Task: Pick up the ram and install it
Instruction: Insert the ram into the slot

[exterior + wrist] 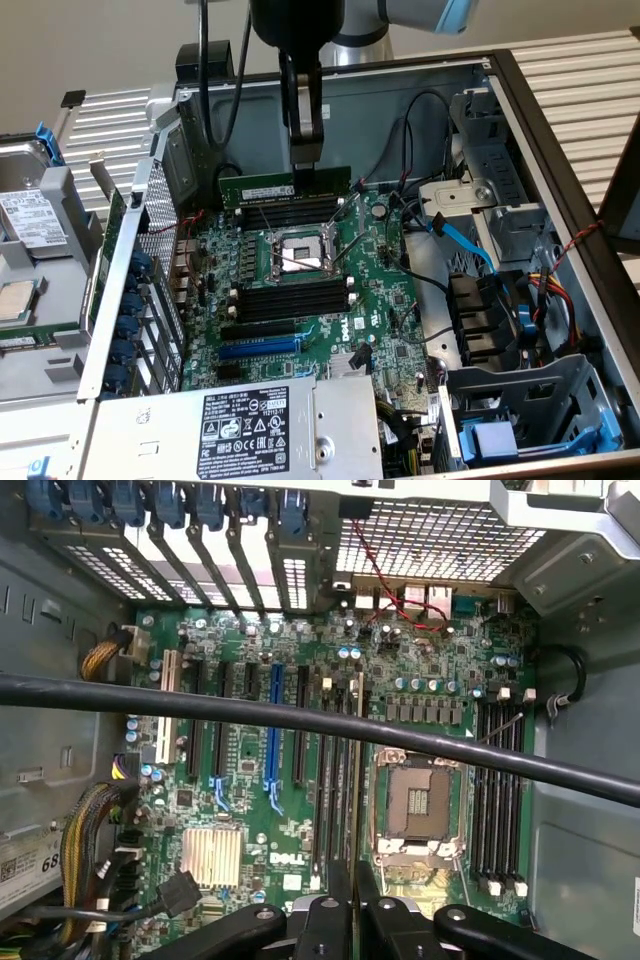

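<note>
The ram [262, 187], a long green stick with a pale sticker, hangs level inside the open computer case, high above the nearer black memory slots [290, 212]. My gripper [307, 166] comes straight down from above and is shut on the stick's upper edge near its middle. In the wrist view the ram [353, 780] shows edge-on as a thin line running out from my gripper [352, 920], above the motherboard [240, 780]. The CPU socket [298, 255] lies between the far slots and a nearer group of slots [295, 300].
A black cable [300, 718] crosses the wrist view above the board. A blue slot [258, 348] and the power supply [240, 430] sit near the front. The drive cage [520, 400] and wiring are at the exterior view's right, and a hard drive [30, 215] lies outside at its left.
</note>
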`<control>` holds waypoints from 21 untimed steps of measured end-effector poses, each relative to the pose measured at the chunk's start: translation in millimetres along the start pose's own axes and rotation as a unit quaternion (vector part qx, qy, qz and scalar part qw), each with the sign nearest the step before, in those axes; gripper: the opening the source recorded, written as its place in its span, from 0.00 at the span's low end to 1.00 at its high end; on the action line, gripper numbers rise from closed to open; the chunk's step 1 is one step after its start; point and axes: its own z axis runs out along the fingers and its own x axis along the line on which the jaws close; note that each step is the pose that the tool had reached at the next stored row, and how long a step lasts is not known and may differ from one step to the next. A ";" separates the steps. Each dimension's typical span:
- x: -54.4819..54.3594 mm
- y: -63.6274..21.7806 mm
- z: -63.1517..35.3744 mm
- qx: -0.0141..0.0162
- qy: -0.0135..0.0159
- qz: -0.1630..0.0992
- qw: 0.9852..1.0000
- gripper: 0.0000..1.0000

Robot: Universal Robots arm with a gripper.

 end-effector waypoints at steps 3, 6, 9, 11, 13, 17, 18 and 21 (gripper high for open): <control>0.0 0.0 0.3 0.000 0.000 0.000 1.000 0.13; -3.6 -0.2 2.3 0.003 0.001 0.000 1.000 0.13; -9.3 -0.4 5.0 0.004 0.002 0.000 1.000 0.13; -10.1 -0.5 6.9 0.005 0.004 0.000 1.000 0.13; -10.1 -0.6 8.4 0.006 0.007 0.000 1.000 0.13; -9.9 -0.7 12.8 0.007 0.010 0.000 1.000 0.13; -9.9 -0.7 14.6 0.007 0.010 0.000 1.000 0.13; -9.8 -0.7 20.2 0.007 0.010 0.000 1.000 0.13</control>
